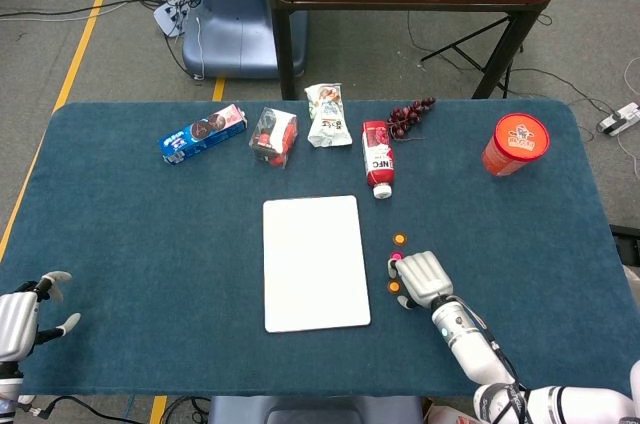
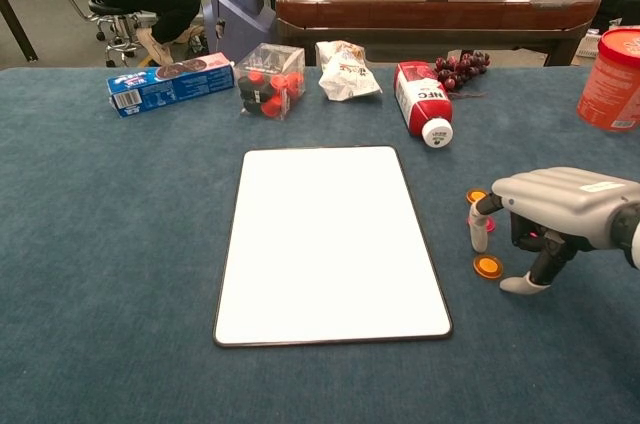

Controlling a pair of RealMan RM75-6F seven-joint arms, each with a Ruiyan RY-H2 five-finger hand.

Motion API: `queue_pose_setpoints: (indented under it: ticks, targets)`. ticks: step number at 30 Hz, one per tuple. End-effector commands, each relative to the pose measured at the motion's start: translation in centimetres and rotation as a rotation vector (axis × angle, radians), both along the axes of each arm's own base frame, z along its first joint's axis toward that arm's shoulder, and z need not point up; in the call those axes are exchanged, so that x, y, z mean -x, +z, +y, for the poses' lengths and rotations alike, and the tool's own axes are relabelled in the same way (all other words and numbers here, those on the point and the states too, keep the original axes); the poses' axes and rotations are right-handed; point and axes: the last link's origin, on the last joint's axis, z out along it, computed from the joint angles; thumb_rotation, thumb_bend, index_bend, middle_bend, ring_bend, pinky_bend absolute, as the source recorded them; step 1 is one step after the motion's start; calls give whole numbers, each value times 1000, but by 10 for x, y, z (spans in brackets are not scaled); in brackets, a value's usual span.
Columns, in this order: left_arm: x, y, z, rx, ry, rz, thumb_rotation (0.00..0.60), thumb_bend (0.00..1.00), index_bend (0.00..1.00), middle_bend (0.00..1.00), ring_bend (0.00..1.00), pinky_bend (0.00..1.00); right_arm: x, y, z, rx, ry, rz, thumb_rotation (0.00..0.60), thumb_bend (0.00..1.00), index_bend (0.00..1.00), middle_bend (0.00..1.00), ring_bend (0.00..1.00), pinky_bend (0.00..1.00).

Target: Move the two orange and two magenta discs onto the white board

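Right robot hand (image 2: 545, 219) arched over small flat discs right of the bare white rectangular board (image 2: 330, 244), toward the table's front edge; grasp impossible to tell; left hand (image 1: 20, 319) released at the front left corner; risk: fingertips skidding the near orange disc (image 2: 488, 266) away; magenta under the palm clear only in chest view.

Two orange discs (image 2: 488, 266) (both off-board), two magenta discs (image 2: 487, 225), one white board (image 2: 330, 242).
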Motion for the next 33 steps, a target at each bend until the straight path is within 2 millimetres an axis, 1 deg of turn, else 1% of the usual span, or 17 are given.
queue_pose_setpoints:
  ticks: [1, 10, 15, 22, 28, 33]
  targets:
    - [0, 0, 0, 1, 1, -1, 600, 167, 425, 563, 483, 648, 0, 0, 0, 0, -1, 0, 600, 202, 426, 1000, 1000, 1000]
    - [2, -1, -1, 1, 4, -4, 600, 167, 424, 563, 483, 648, 0, -3, -1, -2, -7, 0, 600, 212, 467, 1000, 1000, 1000]
    - [2, -2, -2, 3, 4, -4, 600, 167, 424, 563, 483, 648, 0, -4, -3, -4, -12, -6, 600, 256, 497, 1000, 1000, 1000]
    - [2, -3, -2, 6, 5, -5, 600, 167, 424, 563, 483, 648, 0, -4, -3, -2, -19, -13, 600, 273, 531, 1000, 1000, 1000]
    - [3, -3, -2, 8, 6, -4, 600, 167, 424, 563, 483, 648, -5, 7, -1, 18, -9, -45, 600, 273, 538, 1000, 1000, 1000]
    - [1, -3, -1, 6, 3, -5, 600, 167, 424, 563, 483, 648, -19, 20, 1, 38, 38, -75, 600, 273, 539, 1000, 1000, 1000]
